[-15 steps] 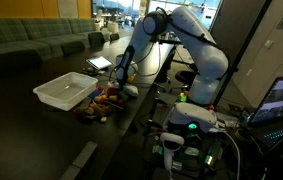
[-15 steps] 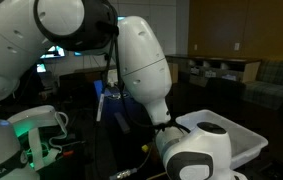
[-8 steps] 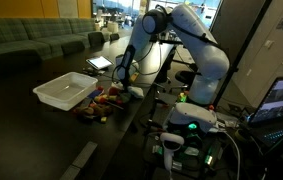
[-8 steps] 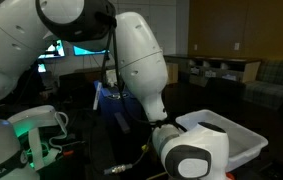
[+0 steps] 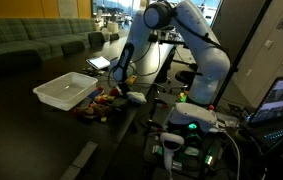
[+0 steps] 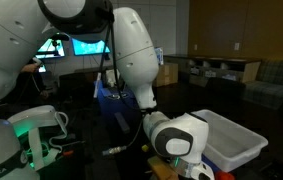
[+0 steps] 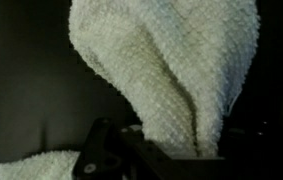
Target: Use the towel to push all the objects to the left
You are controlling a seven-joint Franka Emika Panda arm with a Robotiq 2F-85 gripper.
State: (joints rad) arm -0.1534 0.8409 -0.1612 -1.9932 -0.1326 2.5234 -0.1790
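The towel (image 7: 171, 60), a pale knobbly cloth, fills the wrist view and hangs bunched from my gripper (image 7: 173, 150), which is shut on its pinched end. In an exterior view the gripper (image 5: 122, 80) hangs low over the dark table, with the towel (image 5: 135, 97) trailing on the surface beside it. The objects (image 5: 99, 104), a small heap of red, yellow and brown toys, lie just to the left of the towel. In an exterior view the wrist (image 6: 175, 136) blocks most of the heap; only a few bright bits (image 6: 181, 166) show beneath it.
A white plastic tray (image 5: 51, 91) stands on the table just beyond the toys, also seen as the tray (image 6: 237, 142). A tablet (image 5: 100, 62) lies further back. Robot base, cables and a lit box (image 5: 189, 125) crowd the near side.
The arm has shifted a little, dragging the towel slightly toward the near table edge. In the other exterior view the wrist has swung left. The grip has stayed shut.
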